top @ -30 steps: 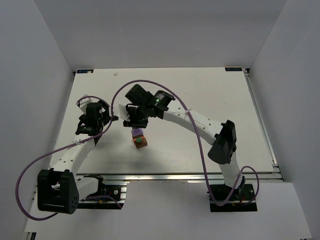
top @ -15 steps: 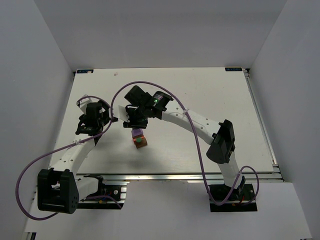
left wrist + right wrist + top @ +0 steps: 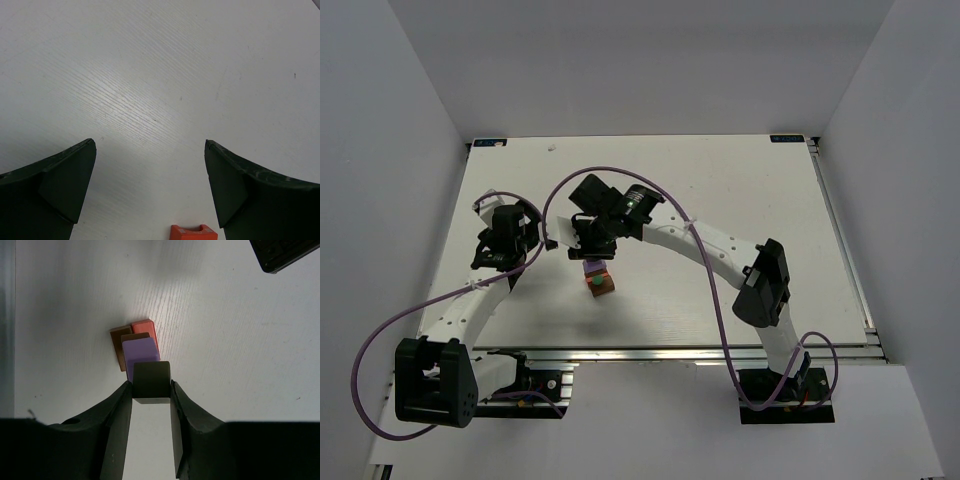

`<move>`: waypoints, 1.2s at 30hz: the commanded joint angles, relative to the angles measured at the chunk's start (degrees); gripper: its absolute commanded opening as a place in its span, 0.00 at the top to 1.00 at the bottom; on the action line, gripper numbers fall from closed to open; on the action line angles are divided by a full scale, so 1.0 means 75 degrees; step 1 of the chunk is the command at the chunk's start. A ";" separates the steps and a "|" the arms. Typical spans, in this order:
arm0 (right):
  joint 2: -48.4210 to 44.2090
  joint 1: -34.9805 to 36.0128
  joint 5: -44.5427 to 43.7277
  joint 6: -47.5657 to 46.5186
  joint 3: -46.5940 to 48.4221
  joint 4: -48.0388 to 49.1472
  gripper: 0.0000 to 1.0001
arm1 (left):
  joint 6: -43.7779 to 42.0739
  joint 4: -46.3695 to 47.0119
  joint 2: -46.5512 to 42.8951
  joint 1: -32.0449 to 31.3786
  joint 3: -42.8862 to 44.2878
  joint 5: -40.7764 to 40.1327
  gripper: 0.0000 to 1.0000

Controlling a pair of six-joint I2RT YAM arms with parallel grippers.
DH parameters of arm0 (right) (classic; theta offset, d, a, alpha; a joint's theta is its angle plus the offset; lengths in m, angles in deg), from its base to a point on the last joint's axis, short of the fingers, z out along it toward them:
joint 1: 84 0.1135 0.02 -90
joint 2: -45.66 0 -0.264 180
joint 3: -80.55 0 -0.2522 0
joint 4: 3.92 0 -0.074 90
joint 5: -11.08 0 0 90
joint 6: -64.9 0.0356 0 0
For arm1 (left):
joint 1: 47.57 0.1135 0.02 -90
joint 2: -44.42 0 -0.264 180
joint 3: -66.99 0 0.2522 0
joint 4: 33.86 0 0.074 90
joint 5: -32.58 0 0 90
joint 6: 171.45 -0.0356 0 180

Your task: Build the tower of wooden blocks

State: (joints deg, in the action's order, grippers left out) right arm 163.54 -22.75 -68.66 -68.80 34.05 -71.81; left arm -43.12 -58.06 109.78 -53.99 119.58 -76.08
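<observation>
The wood block tower (image 3: 598,280) stands mid-table, its lilac block (image 3: 141,352) on top of a brown block (image 3: 120,347) and a red-orange block (image 3: 146,327). In the top view a green block (image 3: 592,283) shows on its near side. My right gripper (image 3: 151,386) is shut on a dark grey-brown block (image 3: 151,380), held just above the lilac block and partly overlapping it. The right gripper (image 3: 587,248) hovers over the tower's far edge. My left gripper (image 3: 150,150) is open over bare table, left of the tower, with a red-orange piece (image 3: 194,233) at the view's bottom edge.
The white table (image 3: 720,180) ends in a metal rail (image 3: 720,352) at the near edge. White walls close in three sides. Purple cables (image 3: 380,340) loop off both arms. A dark part of the left arm (image 3: 285,252) shows at the right wrist view's top corner.
My right arm has barely moved with the dark grey-brown block still gripped. The left arm and the tower have not moved.
</observation>
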 commanded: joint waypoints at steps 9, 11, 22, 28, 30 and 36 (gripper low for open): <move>0.0055 0.0071 0.0108 -0.0290 -0.0040 -0.0013 0.81 | -0.0095 0.0056 -0.0008 0.0035 -0.0056 -0.0091 0.02; 0.0067 0.0071 0.0108 -0.0302 -0.0028 -0.0002 0.81 | -0.0106 0.0067 -0.0008 0.0035 -0.0056 -0.0091 0.02; 0.0102 0.0083 0.0120 -0.0395 -0.0028 0.0080 0.78 | -0.0141 0.0091 0.0004 0.0035 -0.0056 -0.0091 0.02; 0.0114 0.0083 0.0143 -0.0477 -0.0040 0.0069 0.76 | -0.0153 0.0102 0.0004 0.0047 -0.0068 -0.0103 0.02; 0.0137 0.0083 0.0179 -0.0513 -0.0040 0.0045 0.74 | -0.0165 0.0091 0.0039 0.0035 -0.0056 -0.0114 0.02; 0.0126 0.0095 0.0097 -0.0525 -0.0052 0.0069 0.69 | -0.0165 0.0067 0.0062 0.0035 -0.0044 -0.0161 0.02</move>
State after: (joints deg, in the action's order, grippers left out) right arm 164.26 -22.40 -68.31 -72.04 33.60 -71.74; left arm -43.80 -57.90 110.43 -53.99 119.58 -76.23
